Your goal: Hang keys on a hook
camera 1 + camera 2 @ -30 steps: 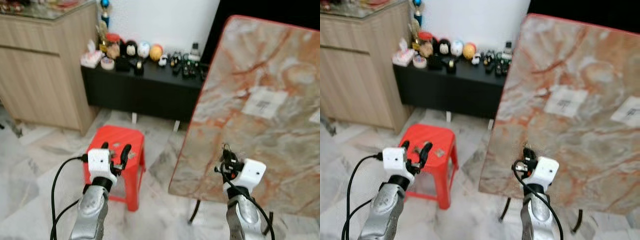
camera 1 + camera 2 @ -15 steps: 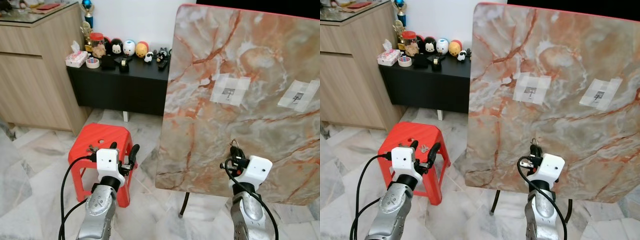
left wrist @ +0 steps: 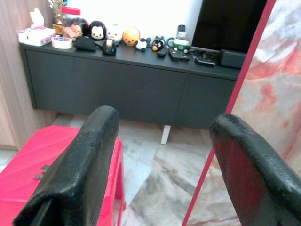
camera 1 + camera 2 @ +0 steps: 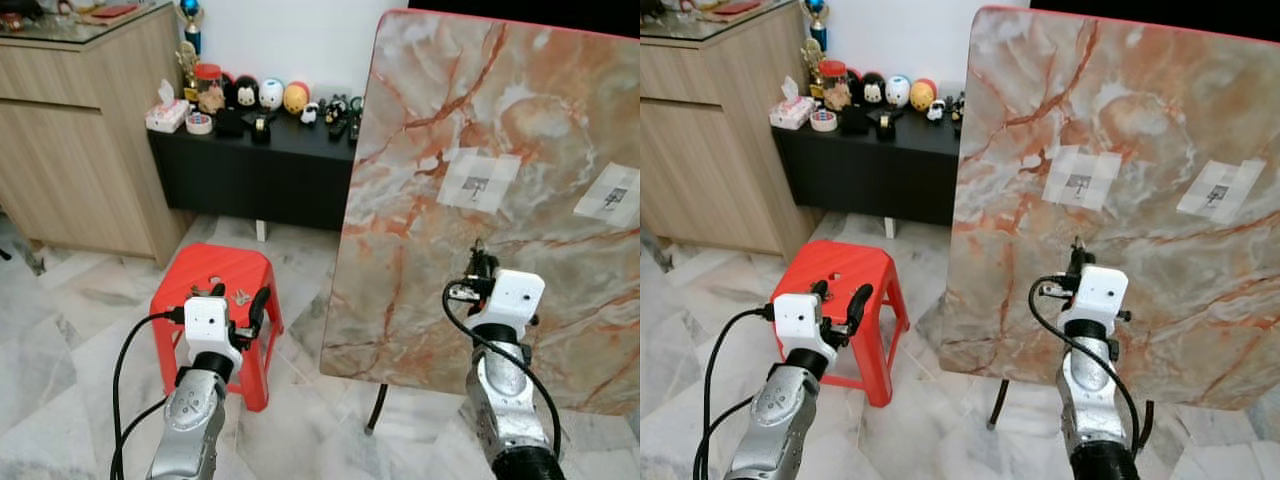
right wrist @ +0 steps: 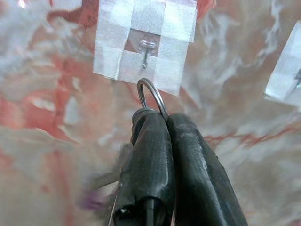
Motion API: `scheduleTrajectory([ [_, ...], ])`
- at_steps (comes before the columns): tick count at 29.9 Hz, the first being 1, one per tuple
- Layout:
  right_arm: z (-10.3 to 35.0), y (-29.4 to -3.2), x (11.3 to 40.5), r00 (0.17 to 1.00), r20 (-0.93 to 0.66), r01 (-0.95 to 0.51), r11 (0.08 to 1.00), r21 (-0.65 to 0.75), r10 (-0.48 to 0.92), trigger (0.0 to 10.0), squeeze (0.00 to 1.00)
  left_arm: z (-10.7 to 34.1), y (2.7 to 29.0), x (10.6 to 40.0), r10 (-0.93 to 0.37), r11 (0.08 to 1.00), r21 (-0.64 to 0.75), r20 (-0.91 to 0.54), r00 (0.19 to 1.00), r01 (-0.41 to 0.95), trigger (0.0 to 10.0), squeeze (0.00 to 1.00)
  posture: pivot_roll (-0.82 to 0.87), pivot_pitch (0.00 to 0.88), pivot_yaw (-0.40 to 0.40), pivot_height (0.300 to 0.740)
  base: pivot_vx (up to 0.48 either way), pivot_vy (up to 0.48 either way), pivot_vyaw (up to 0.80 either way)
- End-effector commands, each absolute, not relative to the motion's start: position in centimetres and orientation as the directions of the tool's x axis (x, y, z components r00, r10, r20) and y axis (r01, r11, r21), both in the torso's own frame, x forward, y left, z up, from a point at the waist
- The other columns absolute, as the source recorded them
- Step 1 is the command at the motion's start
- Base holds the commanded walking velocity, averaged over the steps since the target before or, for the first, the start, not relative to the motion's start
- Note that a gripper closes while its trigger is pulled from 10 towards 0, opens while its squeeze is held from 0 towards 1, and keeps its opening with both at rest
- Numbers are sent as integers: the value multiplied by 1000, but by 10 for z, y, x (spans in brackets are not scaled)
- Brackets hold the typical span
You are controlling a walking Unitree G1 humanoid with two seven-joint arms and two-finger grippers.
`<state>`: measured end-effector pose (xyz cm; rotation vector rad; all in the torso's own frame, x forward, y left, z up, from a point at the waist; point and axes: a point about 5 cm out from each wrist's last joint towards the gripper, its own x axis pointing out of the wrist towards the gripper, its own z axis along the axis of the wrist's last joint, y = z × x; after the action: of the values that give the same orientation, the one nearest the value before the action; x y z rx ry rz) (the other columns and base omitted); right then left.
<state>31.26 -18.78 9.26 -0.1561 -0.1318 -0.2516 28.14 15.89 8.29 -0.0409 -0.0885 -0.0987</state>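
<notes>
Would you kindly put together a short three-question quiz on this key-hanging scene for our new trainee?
1. True or false: the right gripper is shut on the key ring.
2. The key ring is: A) on the hook; B) just short of the hook; C) on the red stool.
3. Fill in: the hook is taped to the upright ____ board.

Key:
1. True.
2. B.
3. Marble-patterned.

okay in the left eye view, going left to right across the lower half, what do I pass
Left end effector over the red stool → edge of the marble board → right end effector, shut on the key ring.
</notes>
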Motion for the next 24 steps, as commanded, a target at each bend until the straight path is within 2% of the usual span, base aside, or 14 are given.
scheduleTrajectory([
  [1, 102, -190, 318, 946, 201, 292, 937, -192, -254, 10000, 0, 83, 155, 284, -106, 993, -39, 80, 991, 110, 10000, 0, 35, 0, -110, 740, 0, 0, 0],
  [7, 108, -200, 324, 903, 242, 411, 877, -248, -354, 10000, 0, 83, 155, 285, -107, 993, -35, 81, 991, 110, 10000, 0, 39, 0, -108, 740, 0, 0, 0],
  [12, 116, -202, 331, 882, 275, 454, 845, -283, -382, 10000, 0, 83, 156, 286, -106, 993, -36, 81, 991, 109, 10000, 0, 41, 0, -107, 740, 0, 0, 0],
  [16, 112, -186, 335, 924, 226, 345, 929, -136, -310, 10000, 0, 83, 156, 284, -104, 993, -40, 83, 991, 107, 10000, 0, 45, 0, -111, 740, 0, 0, 0],
  [24, 91, -183, 320, 929, 128, 339, 937, 84, -347, 10000, 0, 80, 157, 282, -93, 994, -56, 74, 993, 97, 10000, 0, 44, 0, -112, 740, 0, 0, 0],
])
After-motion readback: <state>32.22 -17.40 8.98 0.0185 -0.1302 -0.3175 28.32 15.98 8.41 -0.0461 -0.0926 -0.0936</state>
